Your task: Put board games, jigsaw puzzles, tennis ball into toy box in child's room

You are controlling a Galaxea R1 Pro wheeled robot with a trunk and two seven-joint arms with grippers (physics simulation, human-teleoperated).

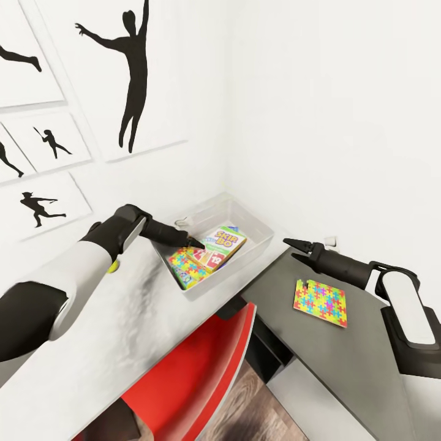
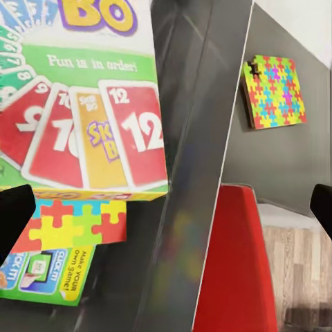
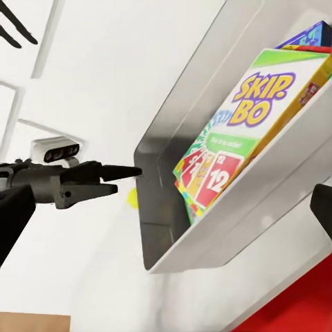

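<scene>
Pale matte table (image 1: pixel 122 343) — glossy Skip-Bo box (image 1: pixel 222 244) in grey sloped toy box (image 1: pixel 257 229) — both arms' fingers apart.

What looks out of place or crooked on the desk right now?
One multicoloured flat jigsaw square lies alone on the lower dark-grey desk section, outside the light-grey toy bin. Inside the bin, the green-yellow-red Skip-Bo box lies askew over another jigsaw square. A small yellow-green ball peeks from behind the left arm.

Glossy printed Skip-Bo box (image 1: pixel 222 245) in smooth grey toy box (image 1: pixel 257 226)
</scene>
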